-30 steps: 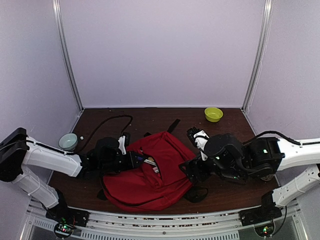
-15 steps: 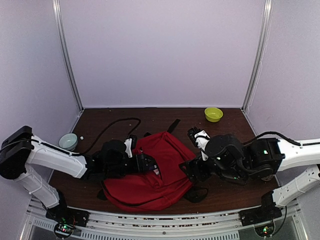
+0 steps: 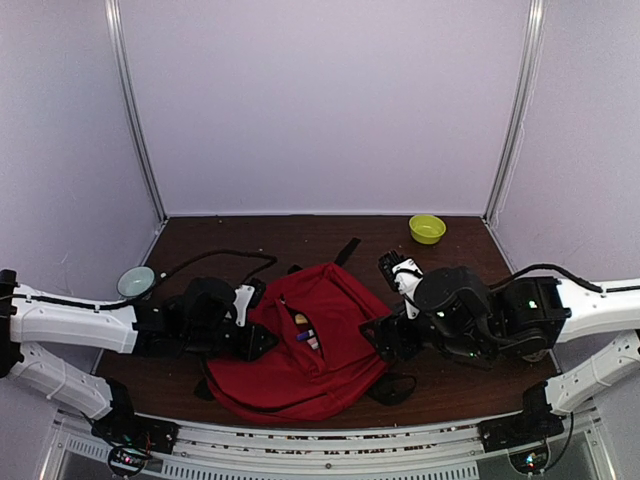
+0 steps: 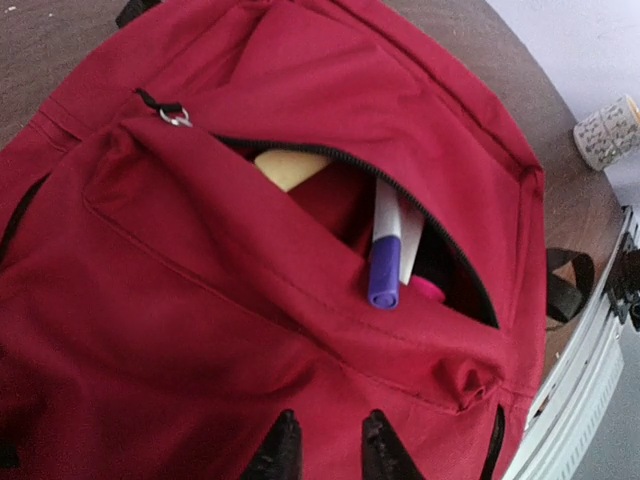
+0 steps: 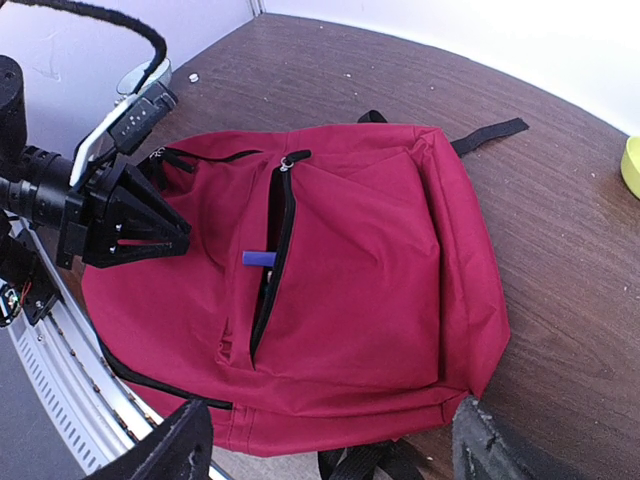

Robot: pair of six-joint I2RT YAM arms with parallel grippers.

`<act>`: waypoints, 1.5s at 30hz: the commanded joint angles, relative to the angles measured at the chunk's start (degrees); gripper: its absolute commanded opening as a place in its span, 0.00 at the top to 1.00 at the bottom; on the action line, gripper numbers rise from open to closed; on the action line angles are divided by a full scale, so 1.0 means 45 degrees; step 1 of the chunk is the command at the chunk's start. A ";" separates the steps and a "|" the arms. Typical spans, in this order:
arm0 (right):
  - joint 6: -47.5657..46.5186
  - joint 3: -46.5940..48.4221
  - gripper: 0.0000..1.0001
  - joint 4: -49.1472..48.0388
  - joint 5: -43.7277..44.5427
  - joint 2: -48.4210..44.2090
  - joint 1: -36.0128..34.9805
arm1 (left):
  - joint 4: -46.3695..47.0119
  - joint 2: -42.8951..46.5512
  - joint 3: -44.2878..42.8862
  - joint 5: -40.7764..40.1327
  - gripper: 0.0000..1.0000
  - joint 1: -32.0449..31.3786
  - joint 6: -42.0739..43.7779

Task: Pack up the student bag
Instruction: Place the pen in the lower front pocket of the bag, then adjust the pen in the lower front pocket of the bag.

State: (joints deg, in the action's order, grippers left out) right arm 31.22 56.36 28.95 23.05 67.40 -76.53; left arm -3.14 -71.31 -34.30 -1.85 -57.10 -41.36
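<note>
Shows the student bag (image 3: 335,300), soft dark-red fabric, slumped flat mid-way across the brown woodgrain table (image 3: 300,232), front pocket (image 4: 200,230) gaping around a purple-capped cylindrical marker (image 4: 385,270), left gripper (image 4: 328,450) tips narrowly parted, empty, right gripper (image 5: 328,425) with 2 blunt fingers spread wide.

So my left gripper (image 4: 328,458) has backed out. Half a second ago it sat right over the open front pocket (image 4: 330,210) of the dark-red soft fabric backpack (image 3: 330,365); now it's off toward the bag's left edge, tips over plain fabric. With it out of the way the pocket's insides show: a white marker with a purple cap (image 4: 385,262), a pale yellow thing (image 4: 290,166) and a bit of pink (image 4: 428,290). My left arm (image 3: 70,322) has also dropped low and flat, and its black cable (image 3: 215,254) lies flatter.
</note>
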 commanded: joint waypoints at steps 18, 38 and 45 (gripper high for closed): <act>0.0278 -0.1476 0.17 0.0181 0.0910 -0.1899 0.0137 | 0.0547 -0.3890 -0.3087 0.1688 0.88 -0.0059 0.0572; -0.0707 0.2592 0.10 0.1123 0.0402 0.1264 0.1071 | -0.4440 -0.0407 -0.3989 -0.1054 0.53 0.1622 0.1475; -0.0899 0.6489 0.12 0.1584 -0.2151 0.5420 0.2453 | -0.4048 -0.0931 -0.3886 0.0940 0.49 0.4178 0.1926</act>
State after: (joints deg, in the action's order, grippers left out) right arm 28.36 78.63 33.39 20.53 84.14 -67.85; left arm -19.88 -71.81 -51.86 -2.48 -41.28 -34.87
